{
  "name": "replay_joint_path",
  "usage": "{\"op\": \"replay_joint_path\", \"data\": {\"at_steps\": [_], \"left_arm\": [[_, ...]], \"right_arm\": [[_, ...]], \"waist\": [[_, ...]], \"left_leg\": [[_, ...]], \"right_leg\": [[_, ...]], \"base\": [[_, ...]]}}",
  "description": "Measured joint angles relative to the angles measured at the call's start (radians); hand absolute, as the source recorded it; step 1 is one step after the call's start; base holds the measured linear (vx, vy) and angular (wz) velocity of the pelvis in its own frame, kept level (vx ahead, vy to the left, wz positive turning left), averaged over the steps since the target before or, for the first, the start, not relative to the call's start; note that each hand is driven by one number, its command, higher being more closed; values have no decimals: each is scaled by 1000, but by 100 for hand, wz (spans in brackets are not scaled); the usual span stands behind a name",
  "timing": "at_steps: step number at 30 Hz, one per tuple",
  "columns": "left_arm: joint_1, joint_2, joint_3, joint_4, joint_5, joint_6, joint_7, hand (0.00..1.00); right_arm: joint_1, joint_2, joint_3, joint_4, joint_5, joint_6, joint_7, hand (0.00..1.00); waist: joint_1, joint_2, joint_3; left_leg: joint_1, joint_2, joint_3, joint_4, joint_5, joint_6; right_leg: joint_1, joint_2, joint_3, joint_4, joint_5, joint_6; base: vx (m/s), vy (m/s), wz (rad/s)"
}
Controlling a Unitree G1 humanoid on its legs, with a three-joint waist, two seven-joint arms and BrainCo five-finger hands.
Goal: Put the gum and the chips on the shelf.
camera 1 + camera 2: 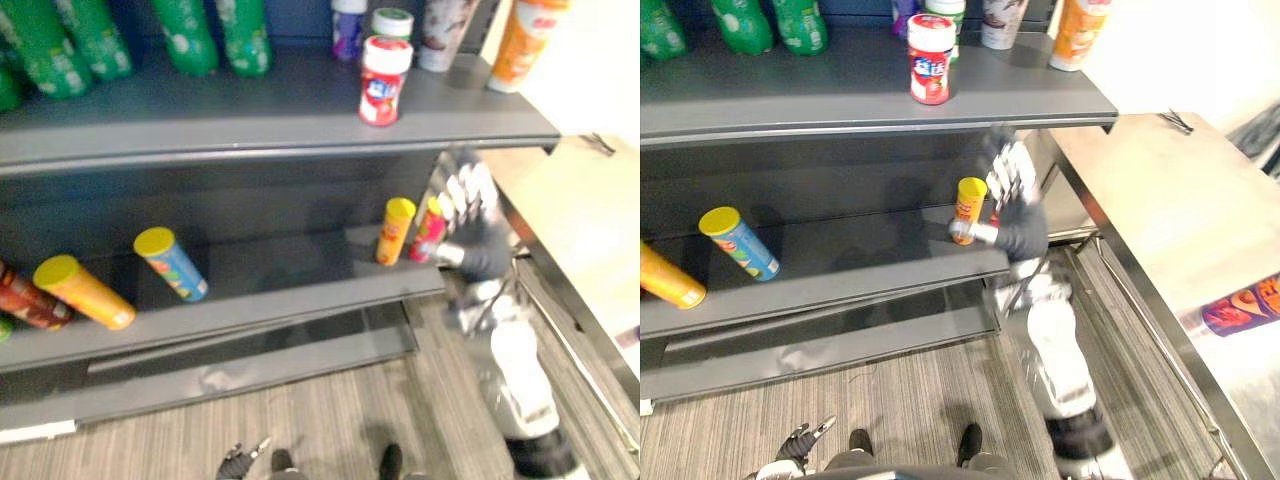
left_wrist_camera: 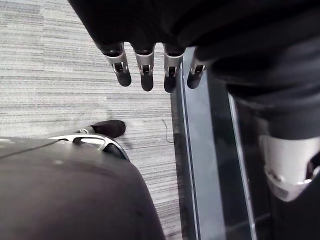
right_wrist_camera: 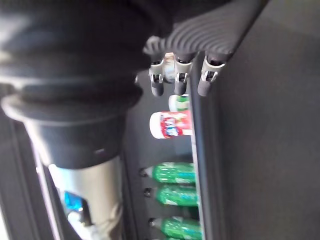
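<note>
At lower shelf (image 1: pixel 280 290) end, right hand (image 1: pixel 1012 205) spread, empty, just beside upright chips (image 1: pixel 968 210). Gum (image 1: pixel 383 80) stands on top shelf (image 1: pixel 250 110). Left hand (image 2: pixel 145 65) slack.

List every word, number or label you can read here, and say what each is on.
Nothing reads with certainty; all print is blurred or too small.
The gum jar on the upper shelf: red-and-white label, blurred.
The orange chips can standing on the lower shelf: print blurred.
The blue can lying there: blurred.
The green bottles: labels too small.
The packet on the steel counter: lettering unreadable.
</note>
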State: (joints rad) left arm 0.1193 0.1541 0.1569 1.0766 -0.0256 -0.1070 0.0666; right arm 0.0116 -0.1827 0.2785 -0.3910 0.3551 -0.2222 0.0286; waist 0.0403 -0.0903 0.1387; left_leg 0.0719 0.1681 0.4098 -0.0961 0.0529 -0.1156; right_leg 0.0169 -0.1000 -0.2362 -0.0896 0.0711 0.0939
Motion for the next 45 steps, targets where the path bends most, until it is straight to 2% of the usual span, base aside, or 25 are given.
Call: {"op": "replay_joint_path", "data": {"at_steps": [2, 5, 8, 9, 10, 11, 14, 16, 20, 26, 33, 35, 37, 39, 41, 44, 45], "left_arm": [[5, 0, 4, 2, 9, -2, 0, 0], [1, 0, 7, 29, 9, -17, 0, 0], [4, -3, 7, 39, 9, -18, 3, 0], [4, -4, 7, 40, 9, -18, 3, 0], [6, -8, 7, 41, 10, -19, 4, 0], [6, -9, 7, 41, 10, -19, 4, 0], [4, -21, 6, 40, 43, -22, 4, 0], [4, -35, 2, 41, 46, -23, 3, 0], [5, -43, -5, 40, 45, -24, 3, 0], [6, -43, -6, 40, 45, -32, -1, 0], [4, -42, -6, 68, 38, -38, -4, 0], [-1, -41, -6, 68, 33, -38, -8, 0], [-15, -41, -15, 66, 27, -40, -10, 0], [-28, -33, -41, 66, 25, -42, -10, 0], [-33, -28, -46, 69, -4, -44, -13, 0], [-39, -17, -44, 67, -13, -46, -14, 0], [-43, -23, -43, 67, -14, -46, -12, 0]], "right_arm": [[141, 2, 57, 1, 0, 1, 64, 0], [251, 6, 66, 54, -1, -2, 109, 0], [300, 8, 65, 232, -4, 3, 142, 0], [304, 13, 58, 331, -7, 6, 155, 0], [304, 29, 33, 458, -48, 16, 158, 0], [303, 31, 28, 481, -55, 17, 157, 0], [274, 44, -62, 743, -190, 30, 141, 0], [244, 43, -146, 942, -276, 43, 94, 0], [220, 43, -250, 1194, -317, 51, 31, 0], [186, 50, -378, 1394, -347, 59, -9, 0], [187, 86, -505, 1482, -353, 81, -38, 0], [178, 91, -544, 1497, -345, 82, -41, 0], [166, 91, -589, 1503, -305, 80, -44, 0], [166, 93, -624, 1503, -275, 80, -44, 0], [165, 104, -646, 1502, -256, 81, -44, 0], [131, 112, -661, 1495, -229, 86, -52, 0], [113, 116, -660, 1480, -222, 87, -59, 0]], "waist": [[-10, 1, -4], [-16, 6, -11], [-18, 17, -30], [-17, 14, -40], [-16, 25, -46], [-16, 26, -47], [-16, 40, -56], [-16, 62, -60], [-15, 85, -60], [-16, 84, -59], [-33, 79, -53], [-35, 81, -39], [-40, 90, -13], [-44, 98, 9], [-51, 99, 18], [-59, 83, 51], [-61, 88, 66]], "left_leg": [[-1, -1, 16, 0, -7, -6], [1, -3, 19, 0, -12, -6], [1, -5, 21, 0, -18, -8], [1, -5, 21, 0, -19, -7], [1, -6, 22, 0, -20, -6], [1, -6, 22, 0, -21, -5], [2, -10, 21, 0, -21, -2], [3, -13, 18, 0, -22, 0], [19, -13, 14, 0, -24, -2], [24, -20, 7, 0, -26, 1], [42, -31, 13, 0, -37, 0], [24, -23, 14, 70, -76, 7], [-67, 12, 12, 276, -178, 24], [-98, 22, 18, 368, -231, 34], [-121, 26, 47, 431, -268, 49], [-141, 39, 176, 508, -326, 79], [-135, 60, 255, 508, -339, 103]], "right_leg": [[-14, -1, 11, 0, 0, 0], [-13, -2, 17, 0, 0, 0], [-13, -3, 19, -6, 0, 1], [-12, -3, 19, -8, 0, 1], [-11, -3, 20, -12, 0, 1], [-11, -3, 20, -12, 0, 1], [-8, -6, 19, -13, 0, 2], [-5, -9, 15, -13, 1, 3], [13, -9, 6, -13, -4, 7], [22, -12, -4, -13, -9, 12], [36, -28, 0, -11, -14, 19], [19, -42, 6, 46, -39, 25], [-67, -67, 31, 206, -104, 30], [-101, -80, 55, 277, -132, 42], [-129, -89, 89, 291, -128, 53], [-185, -78, 210, 234, -68, 92], [-192, -95, 187, 182, -75, 67]], "base": [[11, -3, -19], [13, -2, -6], [13, -2, 0], [42, -9, -1], [34, -8, -1], [37, -8, 0], [23, -3, 1], [32, -1, 4], [19, -3, 2], [-4, -6, 3], [0, 2, -1], [-8, 37, -6], [-48, 60, -14], [-68, 114, -20], [-57, 170, -46], [-106, 208, -118], [-162, 201, -157]]}}
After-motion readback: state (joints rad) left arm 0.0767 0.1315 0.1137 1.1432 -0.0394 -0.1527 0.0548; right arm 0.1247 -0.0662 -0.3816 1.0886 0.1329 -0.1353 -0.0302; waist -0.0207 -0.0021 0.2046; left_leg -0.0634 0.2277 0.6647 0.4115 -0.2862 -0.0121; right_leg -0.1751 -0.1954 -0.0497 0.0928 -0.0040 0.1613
